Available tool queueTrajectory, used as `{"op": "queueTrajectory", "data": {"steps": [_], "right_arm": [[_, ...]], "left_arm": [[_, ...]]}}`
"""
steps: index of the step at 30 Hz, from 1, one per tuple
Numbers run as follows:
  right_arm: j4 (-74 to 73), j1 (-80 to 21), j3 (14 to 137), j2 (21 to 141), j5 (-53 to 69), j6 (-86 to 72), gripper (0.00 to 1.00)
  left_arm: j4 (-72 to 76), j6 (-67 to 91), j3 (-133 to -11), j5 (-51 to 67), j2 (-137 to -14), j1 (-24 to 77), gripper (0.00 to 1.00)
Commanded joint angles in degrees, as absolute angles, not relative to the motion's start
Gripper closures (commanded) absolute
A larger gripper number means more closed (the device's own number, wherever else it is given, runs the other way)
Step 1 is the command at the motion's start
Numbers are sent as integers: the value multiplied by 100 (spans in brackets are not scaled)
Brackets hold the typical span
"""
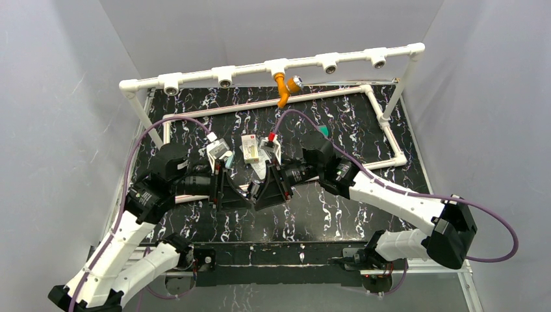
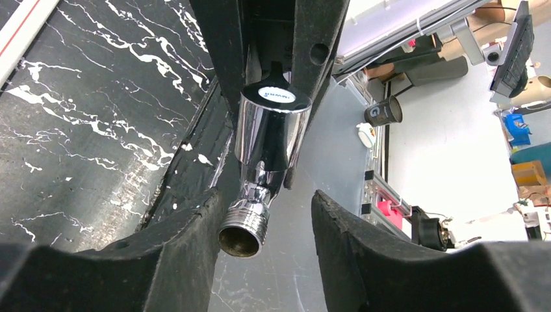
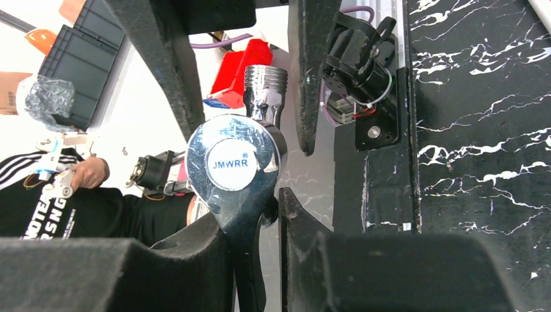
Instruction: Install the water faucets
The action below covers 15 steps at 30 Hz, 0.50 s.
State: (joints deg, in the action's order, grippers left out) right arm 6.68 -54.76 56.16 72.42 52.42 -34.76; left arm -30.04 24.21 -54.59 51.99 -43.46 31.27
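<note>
Right tool [image 3: 250, 218] clamps chrome faucet [image 3: 234, 159] lever, frame centre; left tool [image 2: 263, 205] half-wide around threaded end, not gripping; orange faucet [image 1: 281, 89] on white pipe [image 1: 195, 76], top centre.

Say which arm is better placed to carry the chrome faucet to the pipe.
Probably right: the right gripper is shut on the lever of the chrome faucet; the left gripper stands open around its threaded end.
</note>
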Motion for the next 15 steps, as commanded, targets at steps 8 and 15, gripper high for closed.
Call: {"op": "queueTrajectory", "data": {"steps": [8,15], "right_arm": [[1286,-5458,5563,7089,5536,-3797,99],[1004,-5459,5492,6924,5433,-3638,99]], "left_arm": [[-2627,2694,-5456,5269,-4171,3146,60],[-2593,2731,-5463,5239,-4175,3146,63]]}}
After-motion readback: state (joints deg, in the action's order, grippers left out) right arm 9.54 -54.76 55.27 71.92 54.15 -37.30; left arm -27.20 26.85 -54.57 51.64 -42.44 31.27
